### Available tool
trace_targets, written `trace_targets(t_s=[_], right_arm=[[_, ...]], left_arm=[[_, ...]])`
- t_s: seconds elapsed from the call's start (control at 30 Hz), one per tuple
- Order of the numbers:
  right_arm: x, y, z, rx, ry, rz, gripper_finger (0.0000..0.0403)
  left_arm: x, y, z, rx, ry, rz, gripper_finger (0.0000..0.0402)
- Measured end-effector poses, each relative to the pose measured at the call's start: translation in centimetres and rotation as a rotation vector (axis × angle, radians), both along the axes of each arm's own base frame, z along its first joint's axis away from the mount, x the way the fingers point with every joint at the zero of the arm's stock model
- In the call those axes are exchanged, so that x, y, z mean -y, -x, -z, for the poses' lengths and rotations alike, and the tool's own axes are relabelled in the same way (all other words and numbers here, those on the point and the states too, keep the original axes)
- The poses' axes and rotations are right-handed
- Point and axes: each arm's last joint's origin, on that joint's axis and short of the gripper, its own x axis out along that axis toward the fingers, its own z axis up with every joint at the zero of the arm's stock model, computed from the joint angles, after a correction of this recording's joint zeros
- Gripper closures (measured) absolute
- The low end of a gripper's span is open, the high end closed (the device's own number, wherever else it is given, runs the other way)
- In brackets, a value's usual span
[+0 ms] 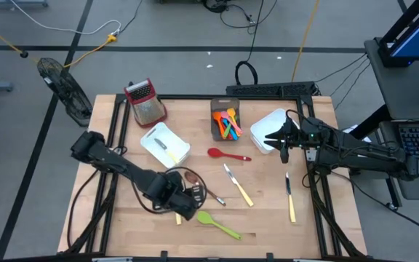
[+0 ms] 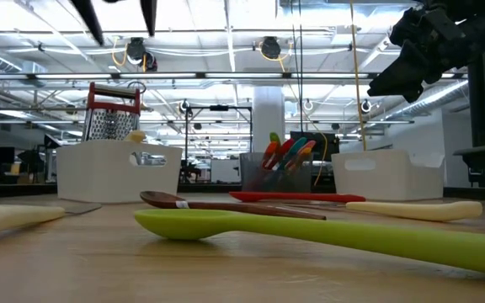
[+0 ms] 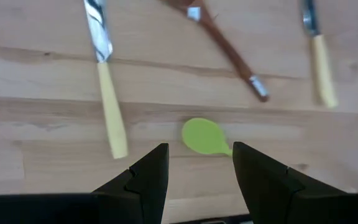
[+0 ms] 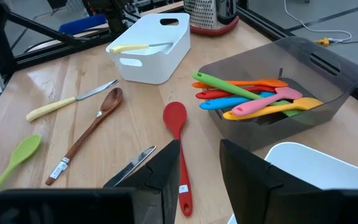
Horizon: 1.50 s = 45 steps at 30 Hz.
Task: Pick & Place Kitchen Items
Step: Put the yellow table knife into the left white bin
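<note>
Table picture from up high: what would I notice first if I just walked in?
Probably the dark grey bin at the back of the table, stuffed with bright spoons and spatulas. Next, the loose red spoon in the middle and the green spoon near the front edge, right beside the left gripper. The right gripper hovers open over a white bin.

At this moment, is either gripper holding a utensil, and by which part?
Nothing is held. The left gripper is open above the green plastic spoon on the table; the right gripper is open and empty over the white bin.
</note>
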Motion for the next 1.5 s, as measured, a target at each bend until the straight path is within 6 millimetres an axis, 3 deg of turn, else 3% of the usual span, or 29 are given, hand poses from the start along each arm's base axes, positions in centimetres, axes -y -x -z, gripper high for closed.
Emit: trace_targets(t_s=[0.27,0.67,1.2,1.5], right_arm=[[0.0,0.0,0.0,0.0,0.0,0.0,0.0298],[0.0,0.0,0.0,0.0,0.0,0.0,0.0298],[0.0,0.0,0.0,0.001,-0.003,0.001,0.0298],[0.0,0.0,0.0,0.002,-0.01,0.004,0.0298]], left_arm=[[0.6,0.0,2.8,-0.211,0.03,-0.019,0.0217],[0.9,0.5,4.8,-0.307,0.029,-0.091,0.0217],[0.7,1.7,12.9,-0.283,0.208,-0.097,0.0217],[0.5,2.0,14.5,-0.223,0.262,-0.103,0.0218]])
